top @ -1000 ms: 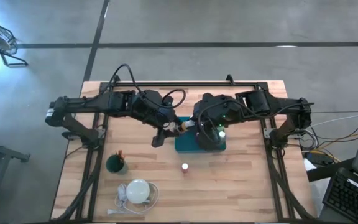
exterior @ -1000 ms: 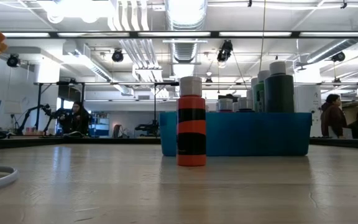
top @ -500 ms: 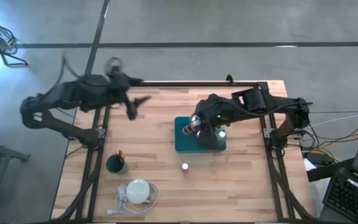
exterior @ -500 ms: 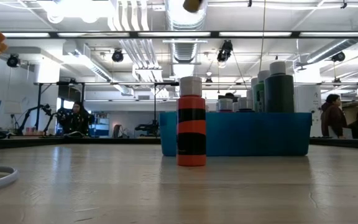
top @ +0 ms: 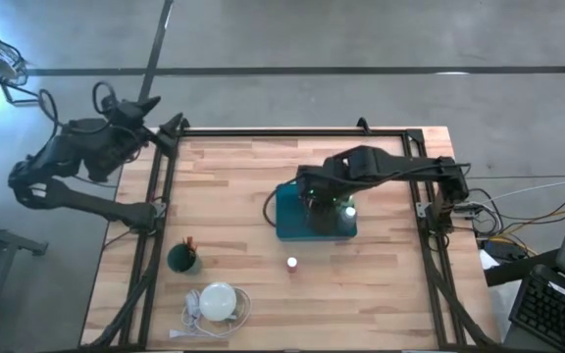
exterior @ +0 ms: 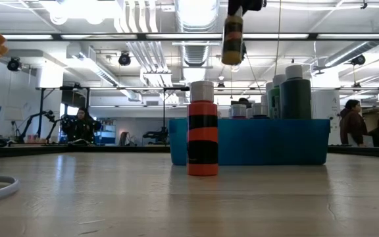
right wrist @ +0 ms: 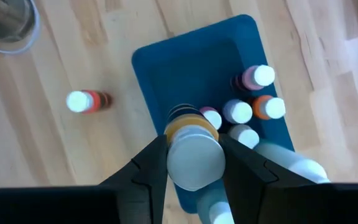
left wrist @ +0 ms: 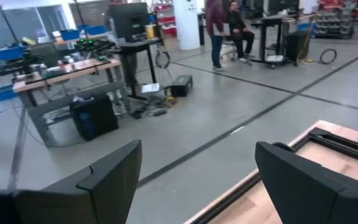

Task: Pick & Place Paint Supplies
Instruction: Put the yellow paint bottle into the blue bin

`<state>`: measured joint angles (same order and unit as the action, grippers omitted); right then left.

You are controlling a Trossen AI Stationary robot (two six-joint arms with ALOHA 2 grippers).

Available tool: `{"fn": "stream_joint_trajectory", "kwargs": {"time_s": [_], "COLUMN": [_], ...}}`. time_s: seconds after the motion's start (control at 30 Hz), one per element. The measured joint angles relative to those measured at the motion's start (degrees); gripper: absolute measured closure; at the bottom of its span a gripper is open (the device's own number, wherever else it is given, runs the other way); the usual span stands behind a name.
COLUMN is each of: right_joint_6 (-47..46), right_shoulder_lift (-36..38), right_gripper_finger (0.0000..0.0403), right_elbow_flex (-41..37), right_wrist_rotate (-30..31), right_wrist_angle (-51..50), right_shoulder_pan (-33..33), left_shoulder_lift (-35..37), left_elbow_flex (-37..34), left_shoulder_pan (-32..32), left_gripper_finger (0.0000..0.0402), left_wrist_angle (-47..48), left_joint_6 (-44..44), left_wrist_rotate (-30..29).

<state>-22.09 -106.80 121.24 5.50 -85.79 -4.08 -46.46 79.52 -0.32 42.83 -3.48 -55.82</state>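
My right gripper (right wrist: 194, 155) hangs over the teal tray (top: 286, 227), shut on a brown-and-yellow paint bottle (exterior: 232, 41) with a white cap. Several white-capped bottles (right wrist: 238, 112) stand in the tray (right wrist: 166, 68). A red-and-black bottle (top: 290, 263) stands upright on its base on the table in front of the tray (exterior: 255, 141). My left gripper (top: 163, 116) is open, level, beyond the table's far left corner, with nothing between its fingers (left wrist: 114, 177). My right gripper pinches the bottle's upper end (right wrist: 174, 132), at the cap and shoulder, between its two fingers (right wrist: 149, 167). The fingers come steeply from above. The bottle hangs upright, cap up, lifted clear above the tray.
A green cup with brushes (top: 183, 258) stands near the table's left front, and a white disc with a cord (top: 217, 301) lies in front of it. Black frame rails (top: 292, 132) run along the far edge and the sides.
My left gripper has swung away from the tray, up and out past the table's far left corner, turning to point level. My right gripper has tipped downward and sunk over the tray with the bottle, which has come into the low view from above.
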Motion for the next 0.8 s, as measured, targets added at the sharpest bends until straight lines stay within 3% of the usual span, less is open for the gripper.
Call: {"fn": "stream_joint_trajectory", "kwargs": {"time_s": [0.8], "right_joint_6": [1.66], "right_shoulder_lift": [0.32], "right_gripper_finger": [0.0288], "right_elbow_flex": [-21.08], "right_wrist_rotate": [0.41], "right_wrist_angle": [15.25], "right_shoulder_pan": [-1.93], "left_shoulder_lift": [-0.81], "left_elbow_flex": [-0.22], "left_shoulder_pan": [0.02], "left_gripper_finger": [0.0081], "left_wrist_angle": [-0.63], "left_joint_6": [0.22], "left_wrist_rotate": [-0.84]}}
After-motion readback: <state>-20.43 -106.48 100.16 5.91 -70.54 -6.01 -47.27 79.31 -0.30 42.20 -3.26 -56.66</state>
